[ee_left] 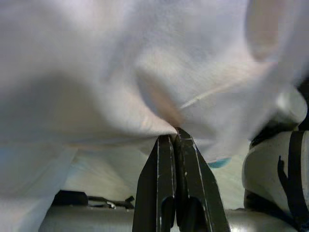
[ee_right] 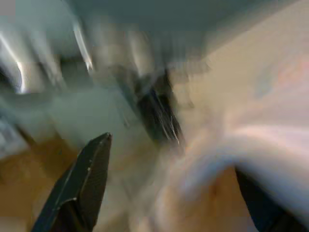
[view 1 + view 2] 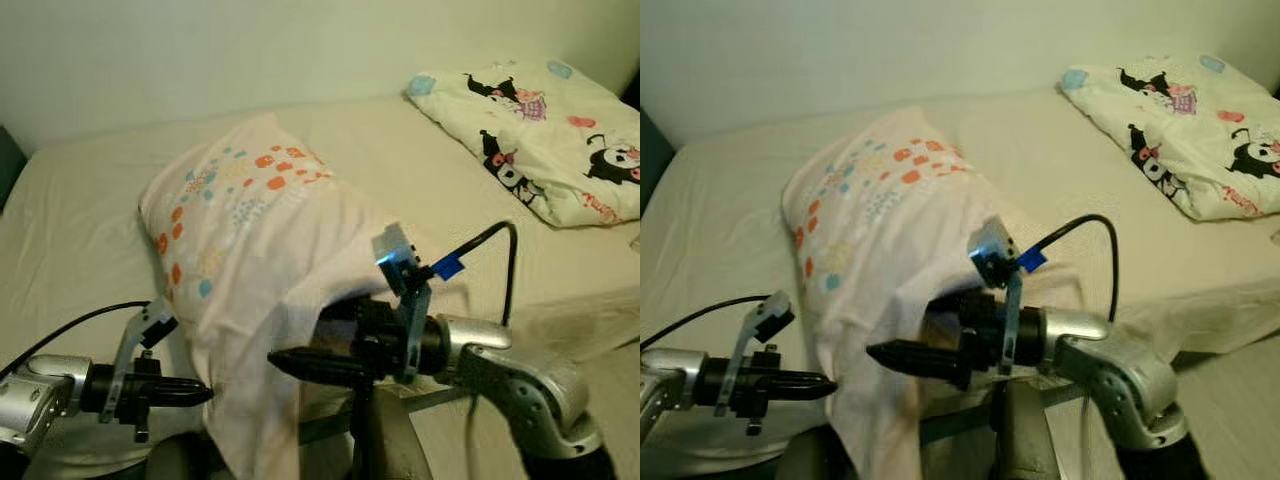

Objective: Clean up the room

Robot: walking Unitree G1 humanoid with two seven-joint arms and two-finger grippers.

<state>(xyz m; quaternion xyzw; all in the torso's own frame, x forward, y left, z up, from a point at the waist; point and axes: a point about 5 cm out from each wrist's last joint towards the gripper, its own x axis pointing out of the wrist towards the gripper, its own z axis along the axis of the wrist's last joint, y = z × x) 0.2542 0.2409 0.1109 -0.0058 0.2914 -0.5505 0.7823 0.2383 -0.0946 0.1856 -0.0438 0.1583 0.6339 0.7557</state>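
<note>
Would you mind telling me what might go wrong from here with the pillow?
1. The left gripper pinches only a fold of the pillow's cover, so it may slip free.
2. The pillow overhangs the bed edge and could slide off.
3. The right gripper's open fingers may snag loose fabric.

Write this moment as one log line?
left gripper: shut on pink pillowcase | right gripper: open, by its hanging edge | place: bed

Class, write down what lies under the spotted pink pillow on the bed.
The spotted pink pillow rests on the cream bed; its front edge overhangs the bed edge, the left gripper pinching the fabric. Whatever lies beneath its middle is covered.
</note>
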